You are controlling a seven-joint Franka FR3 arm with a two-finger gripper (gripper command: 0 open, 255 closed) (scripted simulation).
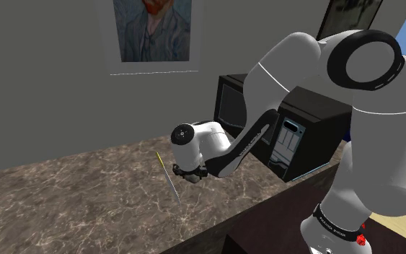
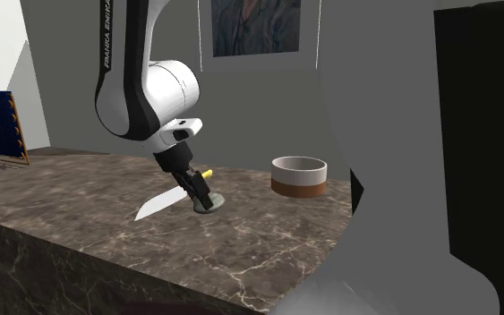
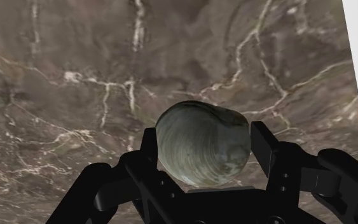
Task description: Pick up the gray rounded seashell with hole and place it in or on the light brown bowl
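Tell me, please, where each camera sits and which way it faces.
Shoulder view: beside and behind the robot's base, looking down over the counter toward the wall; the white arm shows, reaching left.
Second exterior view: low by the counter's edge, facing that wall past the bowl; the arm and gripper show at the shell.
Wrist view: on the hand, looking down at the shell; both fingers show, either side of it.
Shared: both exterior views show the knife and the painting.

The arm [image 1: 381, 155] is fat, round and white, with dark strips at its bends, a big black ring [image 1: 363, 61] on one joint, tiny white letters [image 2: 106, 36] that may say FRANKA EMIKA, small red marks [image 1: 362, 237] near its foot, and a chunky all-black gripper [image 3: 204, 143].
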